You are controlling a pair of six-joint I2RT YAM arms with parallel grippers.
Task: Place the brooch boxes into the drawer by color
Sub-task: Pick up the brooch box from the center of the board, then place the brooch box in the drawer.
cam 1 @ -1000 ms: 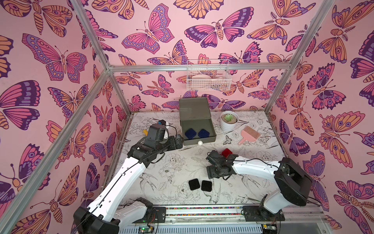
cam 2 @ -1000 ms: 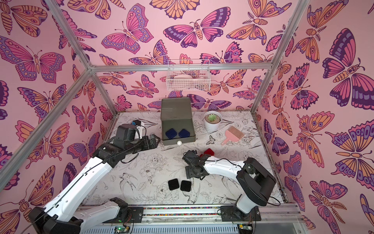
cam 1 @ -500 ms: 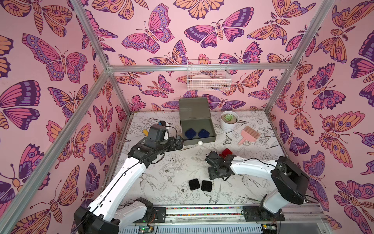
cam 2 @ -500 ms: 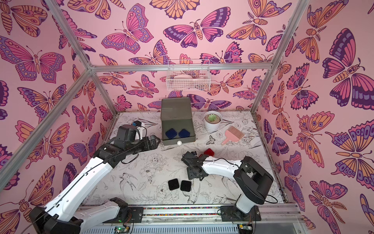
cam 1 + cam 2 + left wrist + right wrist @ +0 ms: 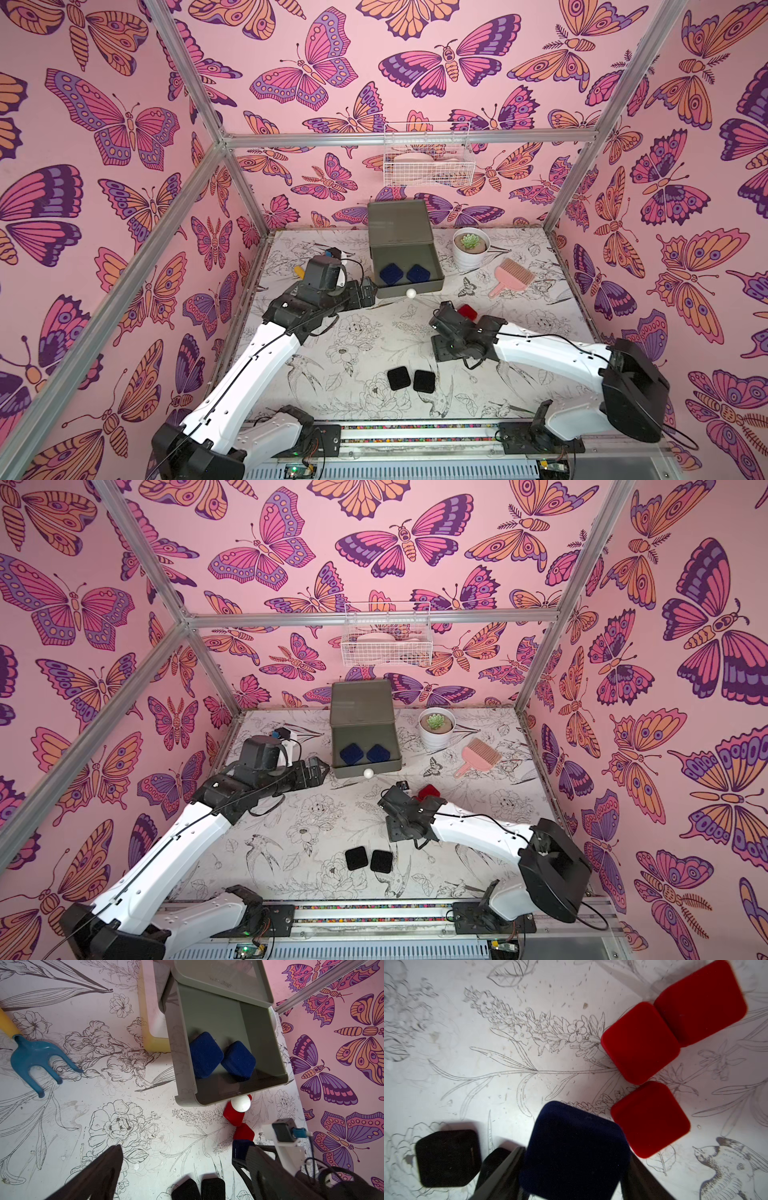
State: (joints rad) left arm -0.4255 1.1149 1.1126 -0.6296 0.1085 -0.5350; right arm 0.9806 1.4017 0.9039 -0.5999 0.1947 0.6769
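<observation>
Three red boxes (image 5: 640, 1043) we count on the table (image 5: 374, 332), two black boxes (image 5: 399, 378), two navy boxes (image 5: 204, 1054) in the open grey drawer (image 5: 409, 286); right claw (image 5: 575, 1153) pinches a third navy box (image 5: 574, 1136); left claw (image 5: 185, 1149) spread.

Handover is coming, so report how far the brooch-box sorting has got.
Done: two navy boxes lie in the open grey drawer. In hand: the right gripper is shut on the third navy box. Left: three red boxes and two black boxes sit on the table, none in a drawer yet.
</observation>
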